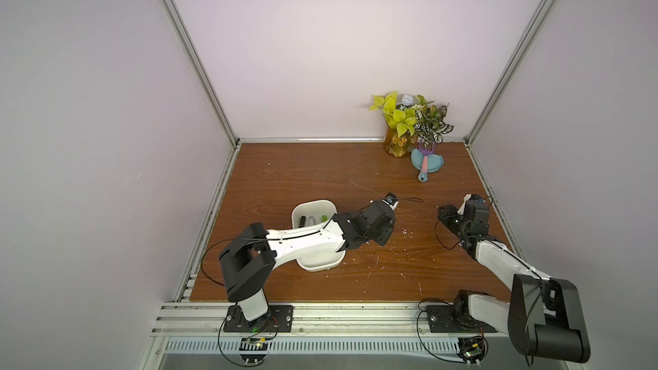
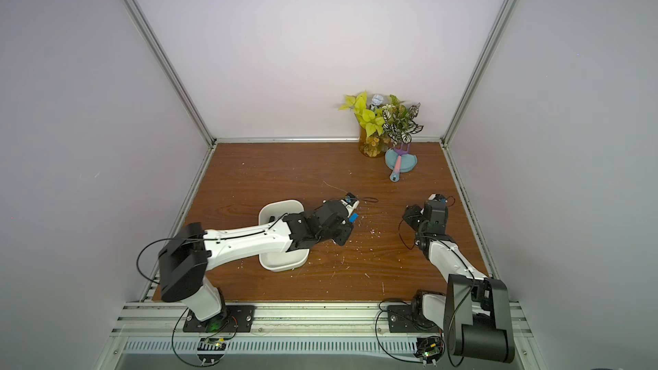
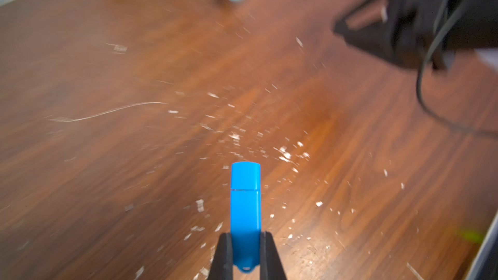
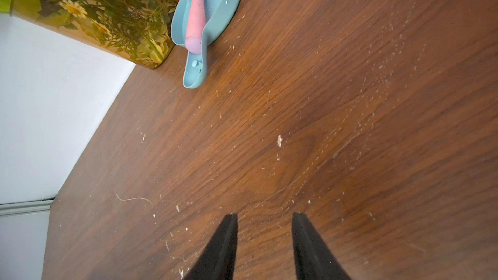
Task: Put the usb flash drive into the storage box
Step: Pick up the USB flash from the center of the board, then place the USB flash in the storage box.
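Gripping the usb flash drive (image 3: 245,206) by its tail end, the left gripper (image 3: 245,234) is clenched on it: we see the two black, wedge-shaped fingers (image 3: 225,254) pressed flat against its long sides. The drive is a bright blue, smooth plastic bar of rectangular section with rounded edges. A thin seam separates the cap from the body, and a small loop closes the held end. In a top view the drive (image 2: 353,217) is over bare desk (image 2: 285,172) near its middle. It is apart from the storage box (image 2: 281,203), on the side facing the desk's right edge, and it is not in the box.

The storage box is a shallow white plastic tray, rectangular with rounded corners and a low rim, standing left of the middle of the desk. We count three small sticks (image 1: 302,221) in its far end: one dark, one grey, one green.

The desk is a brown surface with wood grain, scattered with pale chips (image 3: 284,154). The right gripper (image 4: 265,215) is released: its black tapered fingers stand apart with nothing between them. At the far right corner stand an amber vase (image 1: 394,145) of flowers and a pale blue dish (image 1: 436,162) carrying a pink-handled fork (image 1: 424,165).
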Tool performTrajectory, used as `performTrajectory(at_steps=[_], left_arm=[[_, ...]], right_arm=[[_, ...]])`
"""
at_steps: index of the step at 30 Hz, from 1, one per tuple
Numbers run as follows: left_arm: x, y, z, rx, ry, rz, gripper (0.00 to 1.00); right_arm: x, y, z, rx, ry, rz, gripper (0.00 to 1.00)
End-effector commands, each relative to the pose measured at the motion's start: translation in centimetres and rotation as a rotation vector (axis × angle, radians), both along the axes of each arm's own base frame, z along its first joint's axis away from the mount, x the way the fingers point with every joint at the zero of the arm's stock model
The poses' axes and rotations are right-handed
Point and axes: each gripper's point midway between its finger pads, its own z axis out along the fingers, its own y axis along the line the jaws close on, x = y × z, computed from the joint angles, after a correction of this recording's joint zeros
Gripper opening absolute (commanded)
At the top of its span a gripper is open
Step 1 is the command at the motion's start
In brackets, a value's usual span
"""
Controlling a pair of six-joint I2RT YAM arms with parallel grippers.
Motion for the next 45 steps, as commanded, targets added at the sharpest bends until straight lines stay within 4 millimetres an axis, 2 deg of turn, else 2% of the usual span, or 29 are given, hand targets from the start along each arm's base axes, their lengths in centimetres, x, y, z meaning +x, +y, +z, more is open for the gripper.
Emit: performTrajectory(at_steps=[1, 5, 8, 12, 15, 21, 26, 38, 45], left_arm=[[0.2, 5.9, 0.4, -0.007, 0.032, 0.299, 0.01], [-1.1, 11.4, 0.8, -0.049, 0.057, 0.491, 0.01], [-1.6, 15.2, 0.1, -0.093, 0.046, 0.612, 0.0], [-1.9, 18.0, -1.9, -0.155, 0.094, 0.698, 0.0], [-1.7, 17.9, -3.7, -0.175, 0.14, 0.698, 0.0], [-0.7, 15.9, -6.6, -0.12, 0.196, 0.681, 0.0], [-0.1, 14.4, -8.3, -0.155, 0.251, 0.651, 0.0], [-0.2, 14.6, -11.5, -0.094, 0.295, 0.701, 0.0], [-0.3, 16.2, -12.0, -0.047, 0.271, 0.753, 0.0]], right_arm=[[0.2, 0.5, 0.1, 0.018, -0.018, 0.019, 0.39], [0.2, 0.5, -0.1, 0.019, -0.013, 0.019, 0.4], [0.3, 0.6, -0.1, 0.025, -0.015, 0.023, 0.39], [0.2, 0.7, -0.4, 0.028, -0.008, 0.025, 0.39], [0.3, 0.6, -0.8, 0.027, 0.001, 0.02, 0.39], [0.2, 0.6, -1.1, 0.024, 0.01, 0.022, 0.4], [0.2, 0.7, -1.7, 0.03, 0.025, 0.025, 0.4], [0.3, 0.9, -1.6, 0.033, 0.023, 0.032, 0.4], [0.3, 0.9, -1.7, 0.037, 0.025, 0.035, 0.4]])
